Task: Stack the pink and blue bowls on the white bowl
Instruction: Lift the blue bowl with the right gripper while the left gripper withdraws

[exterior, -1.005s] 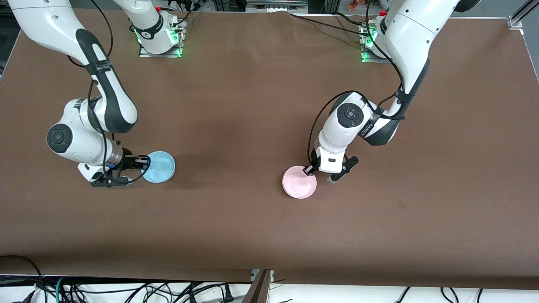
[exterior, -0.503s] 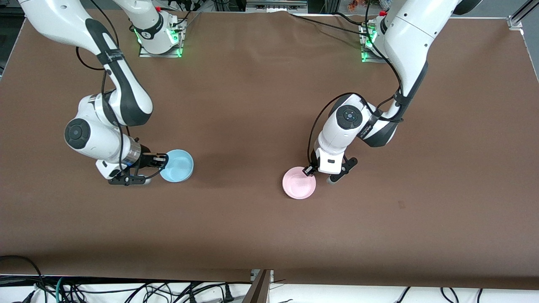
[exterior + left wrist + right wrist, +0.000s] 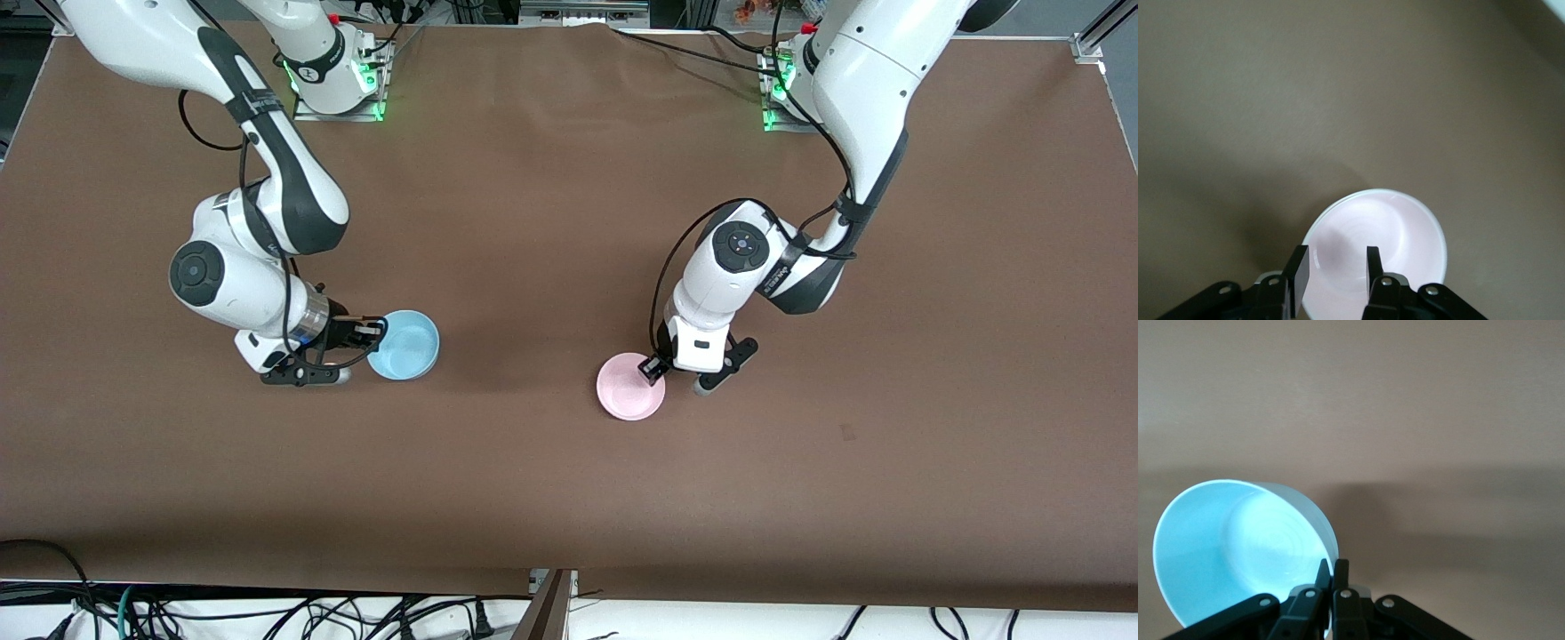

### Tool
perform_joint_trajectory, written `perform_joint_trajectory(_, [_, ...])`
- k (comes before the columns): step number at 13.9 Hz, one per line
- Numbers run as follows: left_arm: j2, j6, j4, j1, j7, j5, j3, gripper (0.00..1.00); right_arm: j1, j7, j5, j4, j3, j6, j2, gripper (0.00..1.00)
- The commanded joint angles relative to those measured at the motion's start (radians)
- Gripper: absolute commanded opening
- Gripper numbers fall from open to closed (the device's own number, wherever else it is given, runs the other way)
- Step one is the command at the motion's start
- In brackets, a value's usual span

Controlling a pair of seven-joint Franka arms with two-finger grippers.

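The pale pink bowl (image 3: 629, 397) sits upright on the brown table near the middle; it also shows in the left wrist view (image 3: 1398, 240). My left gripper (image 3: 655, 369) is open, and its fingers (image 3: 1334, 252) straddle the pink bowl's rim with a gap on each side. My right gripper (image 3: 373, 333) is shut on the rim of the light blue bowl (image 3: 406, 345) and holds it just above the table, toward the right arm's end. The right wrist view shows its jaws (image 3: 1332, 568) pinching the blue bowl (image 3: 1225, 547). No separate white bowl is in view.
The brown table (image 3: 551, 480) is bare between the two bowls. The arm bases (image 3: 336, 84) stand at the edge farthest from the front camera. Cables hang below the near edge.
My right gripper has carried the blue bowl toward the pink bowl. The pink bowl looks smaller now, as if lowered. My left gripper has stayed at its rim.
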Motion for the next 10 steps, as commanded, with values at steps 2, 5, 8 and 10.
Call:
perform_joint_trajectory(2, [-0.066,-0.102,0.057,0.035,-0.015,0.039,0.004,0.40,0.054,0.132,0.008,0.054,0.005,-0.012,0.014,0.00])
perform_joint_trajectory(5, [-0.118,-0.180,0.090,0.078,0.024,0.034,-0.002,0.40,0.121,0.270,0.008,0.112,0.005,-0.007,0.059,0.00])
perform_joint_trajectory(8, [-0.160,-0.292,0.135,0.130,0.132,0.014,-0.011,0.40,0.196,0.421,0.008,0.172,0.005,0.026,0.103,0.00])
perform_joint_trajectory(10, [-0.164,-0.400,0.222,0.164,0.239,-0.053,-0.008,0.40,0.251,0.519,0.006,0.204,0.005,0.072,0.132,0.00])
